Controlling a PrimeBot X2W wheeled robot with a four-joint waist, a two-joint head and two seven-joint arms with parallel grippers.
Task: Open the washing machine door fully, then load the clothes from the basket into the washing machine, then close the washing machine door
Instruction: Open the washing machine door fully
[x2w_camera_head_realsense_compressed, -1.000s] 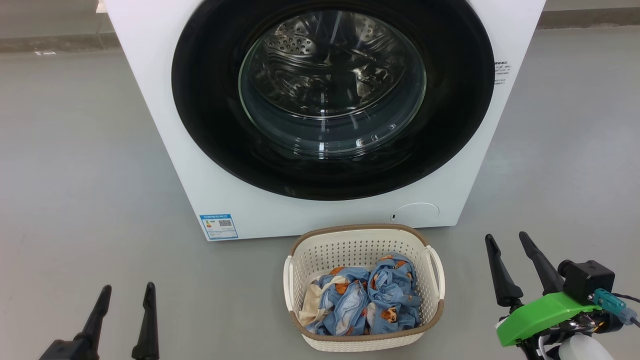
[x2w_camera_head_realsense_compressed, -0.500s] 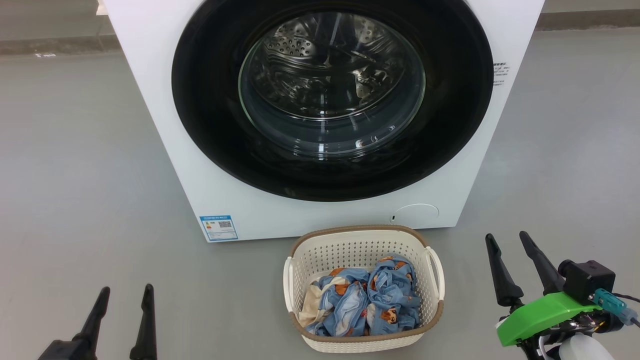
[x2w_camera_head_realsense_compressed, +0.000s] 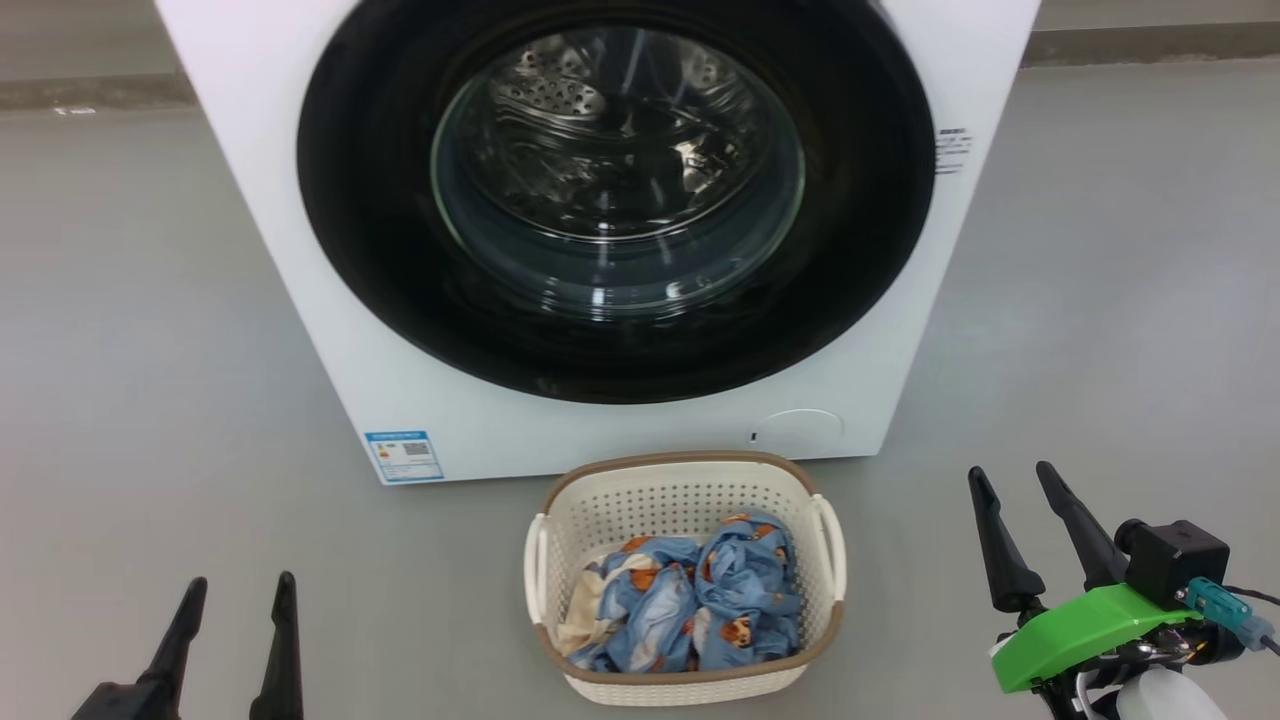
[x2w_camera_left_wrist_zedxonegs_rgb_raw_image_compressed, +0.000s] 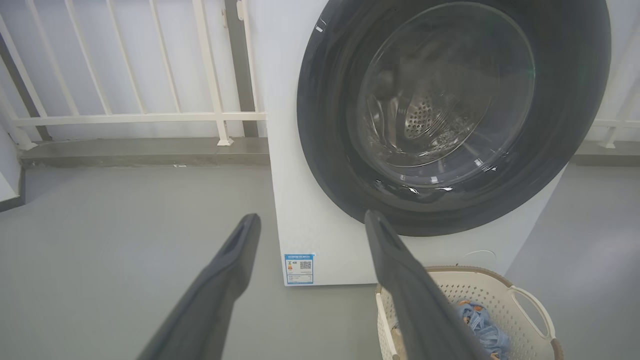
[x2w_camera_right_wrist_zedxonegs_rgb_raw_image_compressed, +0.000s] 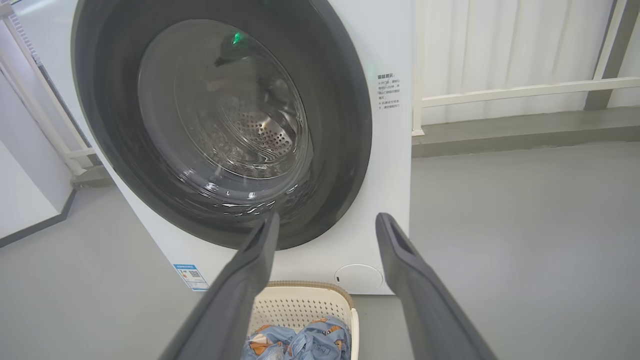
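Observation:
The white washing machine (x2w_camera_head_realsense_compressed: 300, 250) stands ahead with its round black-ringed door (x2w_camera_head_realsense_compressed: 390, 280) flat against the front; the steel drum shows through the glass. On the floor before it sits the cream basket (x2w_camera_head_realsense_compressed: 690, 492) holding the blue bear-print clothes (x2w_camera_head_realsense_compressed: 690, 605). My left gripper (x2w_camera_head_realsense_compressed: 240, 588) stands open at the lower left, well left of the basket. My right gripper (x2w_camera_head_realsense_compressed: 1010, 475) is open at the lower right, right of the basket. The wrist views show the door (x2w_camera_left_wrist_zedxonegs_rgb_raw_image_compressed: 330, 165) (x2w_camera_right_wrist_zedxonegs_rgb_raw_image_compressed: 350, 150), the basket (x2w_camera_left_wrist_zedxonegs_rgb_raw_image_compressed: 470, 285) (x2w_camera_right_wrist_zedxonegs_rgb_raw_image_compressed: 300, 305) and the clothes (x2w_camera_left_wrist_zedxonegs_rgb_raw_image_compressed: 480, 325) (x2w_camera_right_wrist_zedxonegs_rgb_raw_image_compressed: 300, 342) beyond each open gripper (x2w_camera_left_wrist_zedxonegs_rgb_raw_image_compressed: 312, 217) (x2w_camera_right_wrist_zedxonegs_rgb_raw_image_compressed: 327, 217).
Grey floor surrounds the machine on both sides. A white railing (x2w_camera_left_wrist_zedxonegs_rgb_raw_image_compressed: 125, 117) on a low kerb runs behind it, also at the right (x2w_camera_right_wrist_zedxonegs_rgb_raw_image_compressed: 525, 90). A blue label (x2w_camera_head_realsense_compressed: 404, 455) and a round service flap (x2w_camera_head_realsense_compressed: 798, 430) mark the machine's lower front.
The whole head view has shifted left, so the camera turned a little to the right. Both grippers stay open, the left one slightly lower in view.

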